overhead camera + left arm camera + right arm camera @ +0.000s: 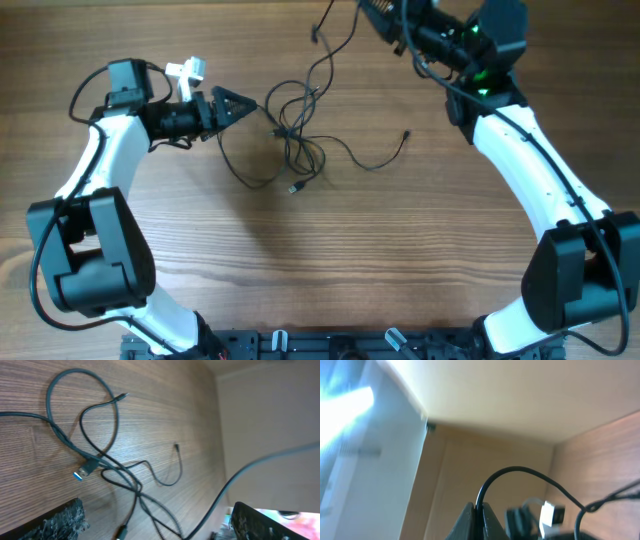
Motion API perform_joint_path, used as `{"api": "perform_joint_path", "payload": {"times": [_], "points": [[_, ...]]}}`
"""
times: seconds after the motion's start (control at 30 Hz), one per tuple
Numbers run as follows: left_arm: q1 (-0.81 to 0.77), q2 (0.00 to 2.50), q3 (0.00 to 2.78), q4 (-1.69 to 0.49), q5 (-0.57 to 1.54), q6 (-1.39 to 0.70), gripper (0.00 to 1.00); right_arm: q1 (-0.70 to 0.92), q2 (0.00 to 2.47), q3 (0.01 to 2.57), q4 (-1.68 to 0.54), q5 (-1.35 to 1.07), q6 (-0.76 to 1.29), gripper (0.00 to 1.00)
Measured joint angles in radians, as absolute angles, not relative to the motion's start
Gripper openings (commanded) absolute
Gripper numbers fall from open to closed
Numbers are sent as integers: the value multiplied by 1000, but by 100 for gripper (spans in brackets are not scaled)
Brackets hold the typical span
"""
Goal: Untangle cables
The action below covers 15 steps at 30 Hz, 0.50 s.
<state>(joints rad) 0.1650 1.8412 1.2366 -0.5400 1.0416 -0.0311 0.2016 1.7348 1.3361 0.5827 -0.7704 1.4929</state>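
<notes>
Several thin black cables [293,132] lie in a tangled knot of loops at the table's middle. One plug [293,188] rests at the knot's near side and another end [407,135] trails right. My left gripper [248,104] is open just left of the knot, pointing at it. In the left wrist view its fingers [55,522] stand wide apart with crossing cables [135,487] and a blue-tipped USB plug [82,471] ahead of them. My right gripper [372,10] is raised at the far edge, shut on one cable [515,471] that arcs up out of its closed fingertips [479,516].
Bare wooden table [330,260] surrounds the tangle. A strand [330,60] rises from the knot toward the right gripper, and a loose end [315,35] hangs near the far edge. A wall [270,420] borders the table's far side.
</notes>
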Motion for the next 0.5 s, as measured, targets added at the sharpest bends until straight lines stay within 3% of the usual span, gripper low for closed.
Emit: {"api": "perform_joint_path", "payload": {"times": [0.1,0.23,0.5], "points": [[144,1841,1237,-540,1009,-30,96,171,1734,1338,456,-716,1496,4],[115,1841,1237,-530,972,-30,96,124,1729,1345,124,-641,1420,4],[79,1841,1237,-522,828,-92,95,93,1728,1341,-251,-535,1077,4]]}}
